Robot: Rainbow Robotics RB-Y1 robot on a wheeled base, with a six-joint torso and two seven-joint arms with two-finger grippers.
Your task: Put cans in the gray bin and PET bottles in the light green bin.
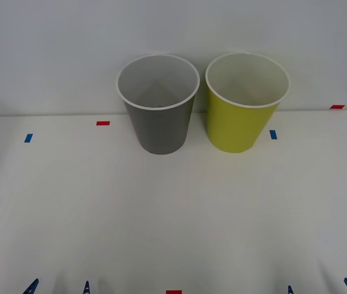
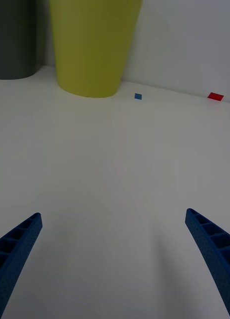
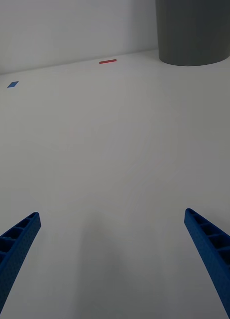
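Observation:
The gray bin [image 1: 159, 122] and the light green bin [image 1: 241, 119] stand upright side by side at the back of the white table [image 1: 173, 214], each with a white rim and a pale inside. No can or PET bottle is in view. My left gripper [image 1: 59, 288] is open at the table's front edge on the left, with nothing between its blue fingers. My right gripper [image 1: 320, 289] is open at the front right, also holding nothing. Well ahead of the right gripper [image 2: 114, 215] stands the light green bin [image 2: 92, 45]. The gray bin [image 3: 194, 32] is far ahead of the left gripper [image 3: 112, 214].
Small tape marks lie on the table: red [image 1: 102, 123] and blue [image 1: 28, 138] at the back left, blue [image 1: 273, 134] and red [image 1: 337, 106] at the back right, red [image 1: 173, 292] at the front middle. A pale wall rises behind the bins.

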